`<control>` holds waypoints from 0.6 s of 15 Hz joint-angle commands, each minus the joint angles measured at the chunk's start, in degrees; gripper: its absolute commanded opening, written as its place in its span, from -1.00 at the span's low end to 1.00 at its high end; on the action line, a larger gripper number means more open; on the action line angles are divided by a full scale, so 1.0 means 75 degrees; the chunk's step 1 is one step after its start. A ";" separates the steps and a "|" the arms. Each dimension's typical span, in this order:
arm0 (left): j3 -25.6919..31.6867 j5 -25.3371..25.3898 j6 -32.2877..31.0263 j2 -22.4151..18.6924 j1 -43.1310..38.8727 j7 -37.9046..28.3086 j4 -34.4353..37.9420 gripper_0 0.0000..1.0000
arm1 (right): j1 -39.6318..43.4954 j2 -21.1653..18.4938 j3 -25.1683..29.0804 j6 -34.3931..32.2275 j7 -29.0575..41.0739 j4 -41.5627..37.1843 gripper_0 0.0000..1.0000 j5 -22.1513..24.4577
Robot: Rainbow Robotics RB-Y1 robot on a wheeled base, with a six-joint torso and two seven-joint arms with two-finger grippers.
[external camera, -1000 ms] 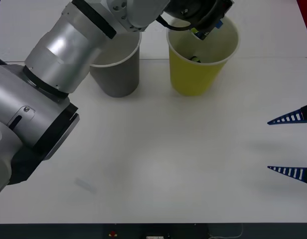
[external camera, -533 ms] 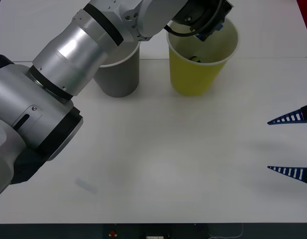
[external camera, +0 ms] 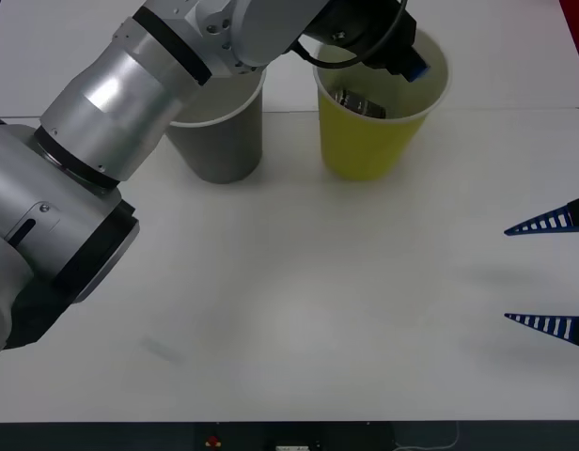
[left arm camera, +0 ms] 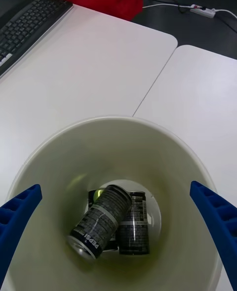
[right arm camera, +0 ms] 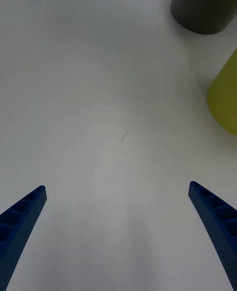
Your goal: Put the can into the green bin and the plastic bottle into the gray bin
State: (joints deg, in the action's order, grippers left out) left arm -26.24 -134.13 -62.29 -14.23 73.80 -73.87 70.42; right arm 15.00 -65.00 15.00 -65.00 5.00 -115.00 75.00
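The green bin (external camera: 369, 146) stands at the back of the table, with the gray bin (external camera: 219, 141) to its left. My left gripper (external camera: 404, 62) hangs open just above the green bin's mouth. The left wrist view looks straight down into the green bin (left arm camera: 163, 147). The can (left arm camera: 101, 215) lies tilted at its bottom on another dark can (left arm camera: 132, 224), apart from my left gripper (left arm camera: 114, 188). The can (external camera: 355, 100) also shows inside the bin's rim in the front view. My right gripper (external camera: 548, 272) waits open at the right edge. The plastic bottle is out of view.
The right wrist view shows my right gripper (right arm camera: 117, 189) over bare white table, with the gray bin (right arm camera: 205, 2) and the green bin (right arm camera: 224, 98) ahead of it. A keyboard (left arm camera: 27, 29) lies on the table beyond the bins.
The left wrist has shifted a little over the green bin. A can now shows plainly inside the bin, where only a small dark bit showed before. The right arm has not moved.
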 commanded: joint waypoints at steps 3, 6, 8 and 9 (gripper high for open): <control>0.0956 0.1020 -0.1128 -0.0997 -0.0840 0.1095 0.1533 1.00 | 0.0000 0.0000 0.0000 0.0000 0.0000 0.0000 1.00 0.0000; 0.1905 0.1219 -0.1960 -0.1348 -0.1742 0.1435 0.2951 1.00 | 0.0000 0.0000 0.0000 0.0000 0.0000 0.0000 1.00 0.0000; 0.2198 0.1547 -0.2112 -0.1747 -0.2446 0.1540 0.3924 1.00 | 0.0000 0.0000 0.0000 0.0000 0.0000 0.0000 1.00 0.0000; 0.2292 0.1829 -0.2112 -0.2016 -0.2809 0.1599 0.4334 1.00 | 0.0000 0.0000 0.0000 0.0000 0.0000 0.0000 1.00 0.0000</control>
State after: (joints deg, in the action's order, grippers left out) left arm -9.61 -121.98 -78.09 -27.91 54.72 -62.21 100.54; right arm 15.00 -65.00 15.00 -65.00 5.00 -115.00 75.00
